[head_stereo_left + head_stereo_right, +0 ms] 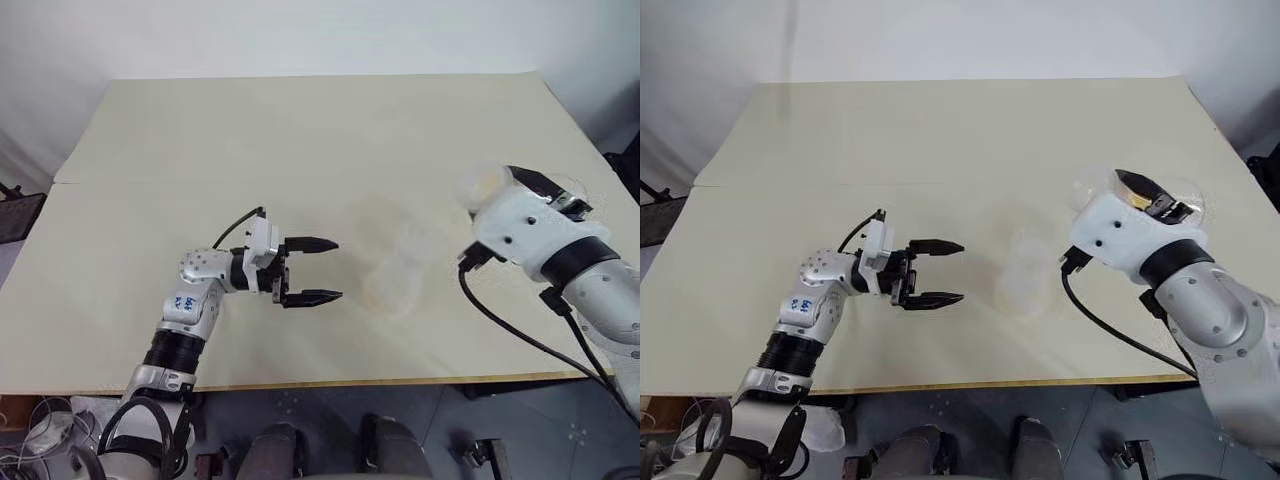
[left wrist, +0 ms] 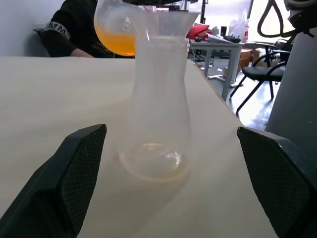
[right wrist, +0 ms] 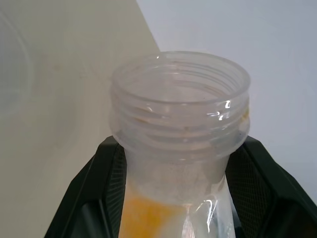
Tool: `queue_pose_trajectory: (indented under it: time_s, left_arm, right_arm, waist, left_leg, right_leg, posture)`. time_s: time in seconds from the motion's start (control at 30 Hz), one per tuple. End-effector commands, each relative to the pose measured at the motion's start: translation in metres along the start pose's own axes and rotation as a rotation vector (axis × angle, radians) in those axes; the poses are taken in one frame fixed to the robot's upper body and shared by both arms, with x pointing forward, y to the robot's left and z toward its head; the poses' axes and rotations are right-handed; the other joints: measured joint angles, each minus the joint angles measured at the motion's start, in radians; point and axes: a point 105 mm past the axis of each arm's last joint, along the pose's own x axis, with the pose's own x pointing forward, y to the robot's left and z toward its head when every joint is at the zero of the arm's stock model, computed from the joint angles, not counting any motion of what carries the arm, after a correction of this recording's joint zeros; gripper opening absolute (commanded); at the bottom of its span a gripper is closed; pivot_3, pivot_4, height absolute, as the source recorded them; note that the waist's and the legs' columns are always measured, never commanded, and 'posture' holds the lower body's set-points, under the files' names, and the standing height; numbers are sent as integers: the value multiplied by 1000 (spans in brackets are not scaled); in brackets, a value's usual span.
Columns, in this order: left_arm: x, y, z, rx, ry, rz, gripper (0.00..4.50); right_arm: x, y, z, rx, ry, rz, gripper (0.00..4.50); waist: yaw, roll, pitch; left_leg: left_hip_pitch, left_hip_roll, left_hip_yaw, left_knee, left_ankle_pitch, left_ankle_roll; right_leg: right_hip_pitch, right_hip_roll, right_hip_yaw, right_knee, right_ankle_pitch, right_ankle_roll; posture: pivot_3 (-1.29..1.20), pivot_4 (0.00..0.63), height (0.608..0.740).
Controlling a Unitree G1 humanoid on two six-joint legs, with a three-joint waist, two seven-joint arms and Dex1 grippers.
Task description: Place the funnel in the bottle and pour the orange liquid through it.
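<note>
We see the funnel [image 2: 166, 22] already seated in the bottle [image 2: 157, 106] on the desk [image 1: 300, 140]. Our right tool [image 3: 181, 193] grips the container of orange liquid [image 2: 116, 42] (beside the bottle); pouring remains. Left tool [image 1: 310, 270] gapes empty nearby.

Table [image 1: 300, 140]: matt, smooth, pale cream board. Bottle [image 2: 158, 104]: clear, faintly frosted plastic, funnel [image 2: 166, 22] of like plastic in its mouth. Jar [image 3: 181, 129]: glossy clear plastic, threaded neck, holding translucent orange liquid [image 3: 148, 218]. Left gripper [image 1: 310, 271] fingers [image 2: 81, 168]: black matt plastic, fine-textured pads. Arm shells: glossy white plastic.
</note>
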Motion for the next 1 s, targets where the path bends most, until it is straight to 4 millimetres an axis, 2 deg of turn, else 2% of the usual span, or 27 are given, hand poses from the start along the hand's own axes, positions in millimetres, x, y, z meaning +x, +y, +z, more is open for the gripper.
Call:
queue_pose_trajectory:
  time_s: [0.03,0.27,0.6,1.0]
  left_arm:
    - [1,0,2,19,-13,8,4500]
    - [4,3,2,19,-29,15,4500]
    - [8,5,2,17,-38,6,4500]
    - [10,8,3,16,-45,-1,4500]
  right_arm:
    - [-3,-12,13,-121,-41,-51,2440]
    - [-4,-12,15,-340,-49,-3,2440]
    - [-7,-9,22,-452,-99,0,2440]
    - [-8,-9,21,-597,-112,-33,2440]
  waist:
    - [1,0,0]
    - [0,-1,0]
    - [0,-1,1]
    - [0,-1,1]
  left_leg:
    - [0,0,0,0,0,0]
    - [0,0,0,0,0,0]
    - [0,0,0,0,0,0]
    - [0,0,0,0,0,0]
  right_leg:
    - [0,0,0,0,0,0]
    - [0,0,-1,-1,0,0]
    - [0,0,-1,-1,0,0]
    - [0,0,-1,-1,0,0]
  posture:
    - [0,150,740]
    - [0,150,740]
    - [0,150,740]
    - [0,150,740]
